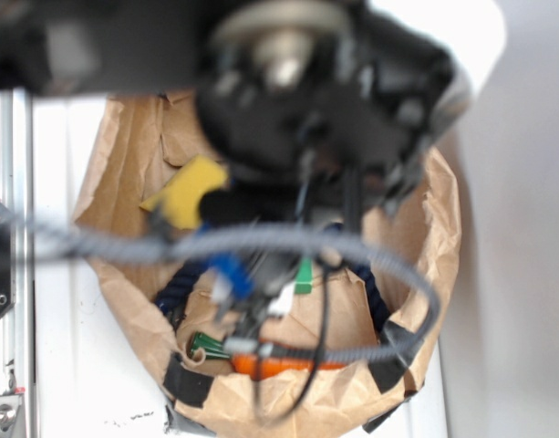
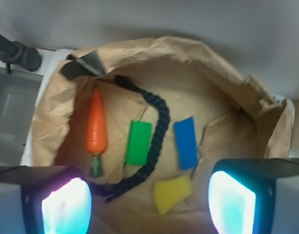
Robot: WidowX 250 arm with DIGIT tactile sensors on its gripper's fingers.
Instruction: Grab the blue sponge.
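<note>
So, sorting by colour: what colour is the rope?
Dark navy rope, clearest in the wrist view.

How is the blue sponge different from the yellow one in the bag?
The blue sponge is a flat, long rectangle; the yellow sponge is shorter and wedge-shaped. The blue sponge lies right of the dark rope, further from the camera, while the yellow sponge sits nearer, at the rope's lower end. Both rest loose on the brown paper.

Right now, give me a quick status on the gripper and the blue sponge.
Gripper open, high above the paper bag, empty. Blue sponge flat on the bag floor, untouched. Navy rope just beside it, yellow sponge near its end; nothing on top.
</note>
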